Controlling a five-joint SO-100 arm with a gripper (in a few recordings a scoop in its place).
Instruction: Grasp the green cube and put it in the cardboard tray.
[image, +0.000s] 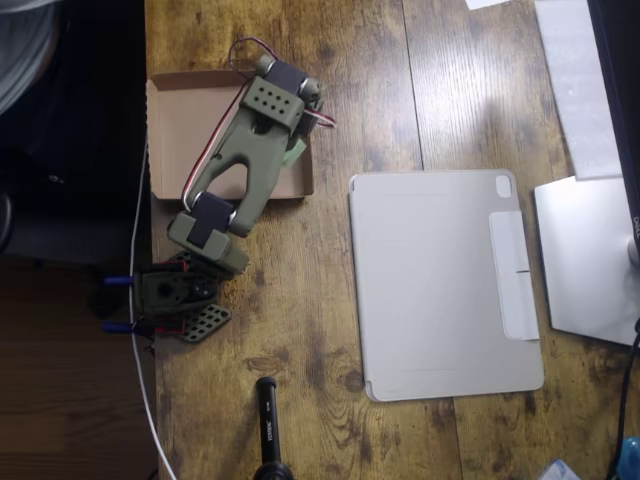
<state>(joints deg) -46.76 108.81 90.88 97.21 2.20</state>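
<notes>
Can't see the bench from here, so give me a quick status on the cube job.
Arm over the cardboard tray. Gripper hidden beneath the arm, state unknown. Pale green bit by the arm, maybe the green cube. Nothing blocking the tray.

From my overhead feed, the cardboard tray (180, 120) is a shallow brown square with low folded-up walls, sitting flat on the worktop (400, 90) right under the end effector (296, 152). There's a sliver of pale mint green there that I take for the green cube (297, 151), over the tray's right side, mostly hidden. Can't tell whether it's gripped or resting.
</notes>
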